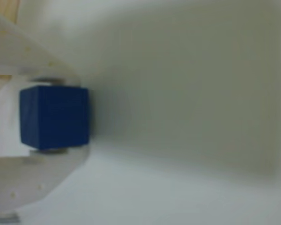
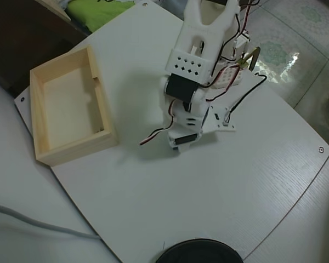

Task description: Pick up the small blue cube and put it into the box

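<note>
In the wrist view the small blue cube (image 1: 54, 117) sits between my two white fingers, and my gripper (image 1: 84, 117) is shut on it, one finger (image 1: 42, 65) above it and the other (image 1: 42, 173) below. Behind it is plain white tabletop, blurred. From overhead the white arm (image 2: 189, 87) reaches down over the middle of the table and covers both gripper and cube. The box (image 2: 77, 148), pale wood with thick walls and a notch in its right long wall, lies at the table's left edge, a short way left of the arm. Its inside looks empty.
The white table (image 2: 236, 186) has its corner edges close behind the box. A black round object (image 2: 200, 253) pokes in at the bottom edge. A grey cable (image 2: 33, 222) runs across the lower left. Loose wires and a small connector (image 2: 228, 125) trail right of the arm.
</note>
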`<state>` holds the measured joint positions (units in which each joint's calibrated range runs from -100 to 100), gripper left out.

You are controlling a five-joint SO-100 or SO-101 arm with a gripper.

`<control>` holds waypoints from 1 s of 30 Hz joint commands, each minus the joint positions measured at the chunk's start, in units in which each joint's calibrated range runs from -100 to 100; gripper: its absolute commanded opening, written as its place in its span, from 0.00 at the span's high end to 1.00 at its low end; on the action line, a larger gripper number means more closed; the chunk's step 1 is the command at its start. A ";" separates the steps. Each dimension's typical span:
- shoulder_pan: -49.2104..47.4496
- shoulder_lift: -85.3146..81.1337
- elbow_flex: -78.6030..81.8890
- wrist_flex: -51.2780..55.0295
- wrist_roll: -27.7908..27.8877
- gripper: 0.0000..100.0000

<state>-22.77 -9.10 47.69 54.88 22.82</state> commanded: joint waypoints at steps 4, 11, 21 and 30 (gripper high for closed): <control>1.72 -1.05 -13.94 9.69 -0.16 0.92; 5.19 -1.05 -26.52 17.42 0.21 0.92; 15.07 -0.96 -44.71 21.92 0.31 0.92; 25.24 -0.03 -51.67 20.82 0.36 0.92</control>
<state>-0.44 -9.01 0.00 76.55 23.03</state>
